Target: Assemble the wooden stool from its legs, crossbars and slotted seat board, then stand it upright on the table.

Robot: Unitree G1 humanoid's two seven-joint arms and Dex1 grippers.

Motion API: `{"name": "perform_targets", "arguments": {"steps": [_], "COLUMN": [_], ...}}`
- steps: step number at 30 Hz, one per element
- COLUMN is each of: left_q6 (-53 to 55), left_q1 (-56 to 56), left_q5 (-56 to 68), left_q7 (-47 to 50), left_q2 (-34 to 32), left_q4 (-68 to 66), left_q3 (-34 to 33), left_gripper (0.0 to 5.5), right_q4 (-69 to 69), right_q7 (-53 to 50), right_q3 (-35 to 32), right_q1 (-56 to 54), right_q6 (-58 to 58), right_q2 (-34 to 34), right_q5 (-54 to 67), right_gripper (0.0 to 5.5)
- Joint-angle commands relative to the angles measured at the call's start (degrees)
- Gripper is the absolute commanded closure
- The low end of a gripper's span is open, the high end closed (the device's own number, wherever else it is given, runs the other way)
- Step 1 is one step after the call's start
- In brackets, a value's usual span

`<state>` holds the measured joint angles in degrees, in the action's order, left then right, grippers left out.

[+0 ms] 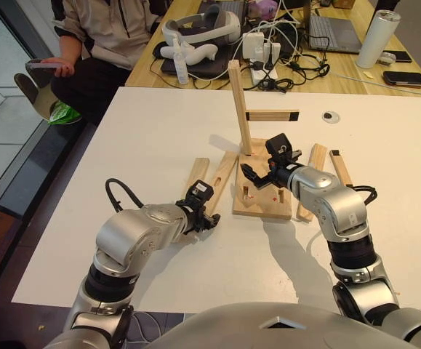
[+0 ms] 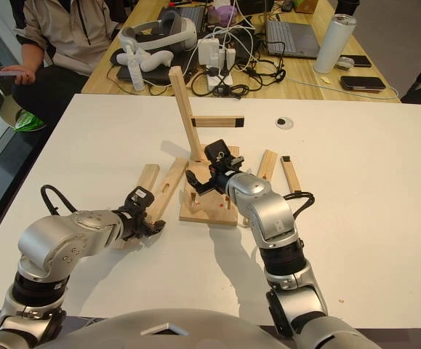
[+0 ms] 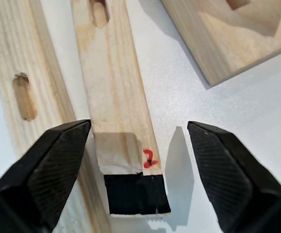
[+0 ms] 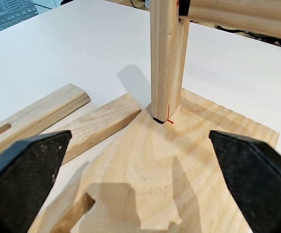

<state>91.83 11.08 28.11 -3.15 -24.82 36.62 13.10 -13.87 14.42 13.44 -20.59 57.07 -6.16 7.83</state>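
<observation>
The slotted seat board (image 1: 261, 203) lies flat mid-table. One leg (image 1: 239, 102) stands upright in its far edge, with a black-tipped crossbar (image 1: 272, 115) sticking out sideways about halfway up. My right gripper (image 1: 257, 174) hovers open just above the board, facing the foot of the upright leg (image 4: 165, 58), nothing between its fingers (image 4: 28, 170). Two slotted legs (image 1: 221, 174) (image 1: 196, 174) lie left of the board. My left gripper (image 3: 139, 128) is open and straddles the black-taped, red-marked near end of the leg (image 3: 113, 87) closer to the board.
Two more wooden pieces, one black-tipped, lie right of the board, beside my right forearm. A small round grommet (image 1: 331, 116) sits at the table's back. Behind the table, a desk (image 1: 319, 69) holds a headset, cables, a laptop and a bottle.
</observation>
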Motion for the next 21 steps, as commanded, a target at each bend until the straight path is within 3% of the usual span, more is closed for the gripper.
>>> {"name": "perform_targets", "arguments": {"steps": [1, 5, 13, 21], "left_q6": [0.6, 0.4, -2.9, -8.9], "left_q1": [-0.5, -1.2, -0.8, 9.1], "left_q5": [-0.7, -1.4, -5.4, -11.8], "left_q7": [-0.5, -0.9, -0.8, 2.2], "left_q2": [-0.2, -0.5, -0.1, 5.0], "left_q4": [-0.3, -1.1, -3.7, -9.5], "left_q3": [1.0, 1.5, 1.0, -7.1], "left_gripper": [1.84, 1.84, 3.17, 3.43], "right_q4": [0.5, 0.9, 1.7, 3.2], "right_q7": [0.2, 0.3, 0.1, 0.1], "right_q3": [0.6, 1.0, 0.1, -1.7], "right_q1": [-0.8, -1.1, -1.5, -3.0], "right_q6": [-0.7, -1.1, -1.8, -3.5], "right_q2": [-0.2, 0.0, -0.2, -0.5], "right_q5": [-0.2, -0.3, -0.4, -0.2], "right_gripper": [0.1, 0.1, 0.1, 0.1]}}
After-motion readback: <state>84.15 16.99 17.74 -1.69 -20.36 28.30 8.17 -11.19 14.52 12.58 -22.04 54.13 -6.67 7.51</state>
